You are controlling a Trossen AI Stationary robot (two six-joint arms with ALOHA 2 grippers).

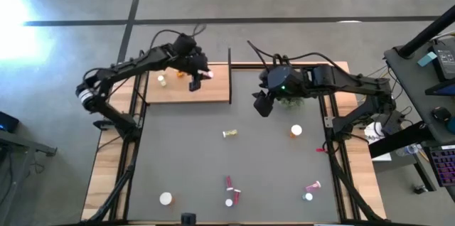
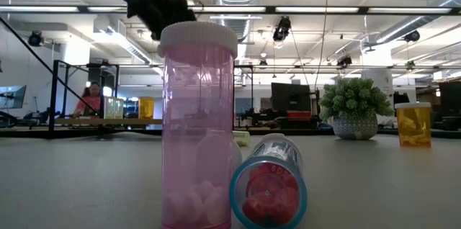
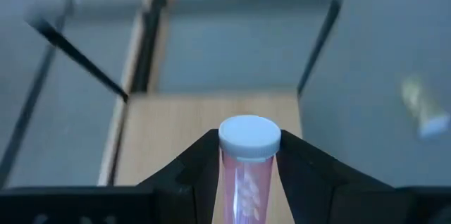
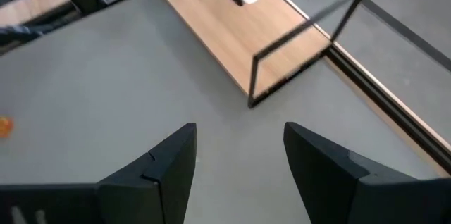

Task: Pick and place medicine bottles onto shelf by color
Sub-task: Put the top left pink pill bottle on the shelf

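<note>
Left end effector (image 3: pixel 248 175) clamped on pink bottle (image 3: pixel 246 164), above wooden shelf (image 1: pixel 213 91). Right end effector (image 4: pixel 239 160) fingers apart, empty, over table (image 1: pixel 213 169).

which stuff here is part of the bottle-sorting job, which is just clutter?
Job:
- pink bottle held by left gripper over the shelf
- bottles on the shelf
- loose bottles on the mat: orange, yellowish, pink pair, white
- right gripper, open, empty

Clutter:
- plant
- desk gear off the table
</note>
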